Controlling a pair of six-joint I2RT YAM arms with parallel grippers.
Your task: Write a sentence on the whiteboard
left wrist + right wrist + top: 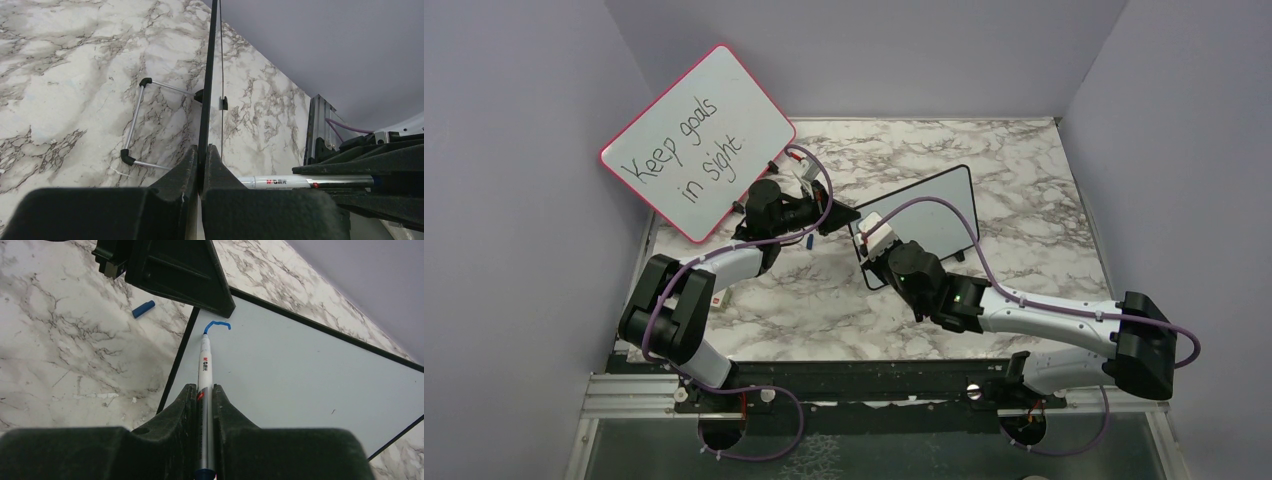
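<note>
To the left of my left gripper, against the wall, stands a red-framed board [694, 140] with black handwriting. My left gripper [202, 150] is clamped on the thin black frame of the whiteboard [939, 215], one pad pressed to each face of its left edge, so the board runs edge-on straight out from those fingertips. Its wire stand [136, 125] rests on the marble table [60, 75] to the left of them. A blue cap [143, 309] lies on the table just left of the board's frame. My right gripper [204, 390] is closed tight on a marker [205, 365]. The marker runs forward out of the fingers, and its tip touches the white face near the corner my left fingers hold. The sentence [217, 325] so far is one short blue hooked stroke at that tip.
</note>
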